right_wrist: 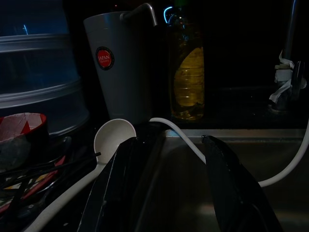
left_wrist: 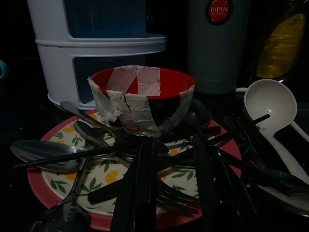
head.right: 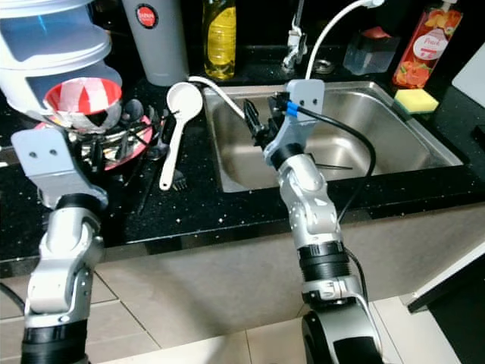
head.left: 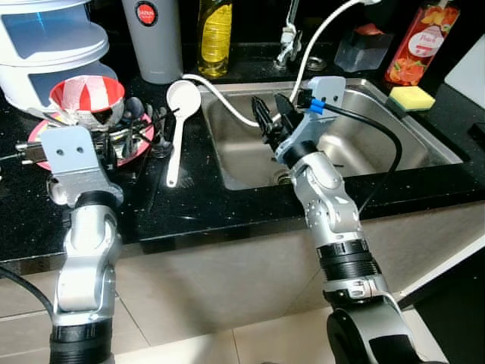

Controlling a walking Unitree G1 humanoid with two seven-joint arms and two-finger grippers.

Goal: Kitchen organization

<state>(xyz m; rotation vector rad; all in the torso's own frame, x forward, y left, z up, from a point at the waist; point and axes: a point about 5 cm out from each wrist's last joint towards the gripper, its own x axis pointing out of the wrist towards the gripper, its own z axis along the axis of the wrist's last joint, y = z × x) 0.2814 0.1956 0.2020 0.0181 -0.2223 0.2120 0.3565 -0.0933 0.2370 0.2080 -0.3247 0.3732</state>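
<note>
A red bowl patched with white tape stands on a pink-rimmed plate with a lemon pattern. Several dark spoons, forks and chopsticks lie across that plate. A white ladle rests on the black counter between the plate and the steel sink. My left gripper hovers low over the near side of the plate, open, with cutlery under its fingers. My right gripper hangs open over the sink's left side, nothing between its fingers.
Behind the plate stand a white stacked container, a grey cup and a yellow bottle. A white hose runs from the tap across the sink. A yellow sponge and an orange bottle sit at the back right.
</note>
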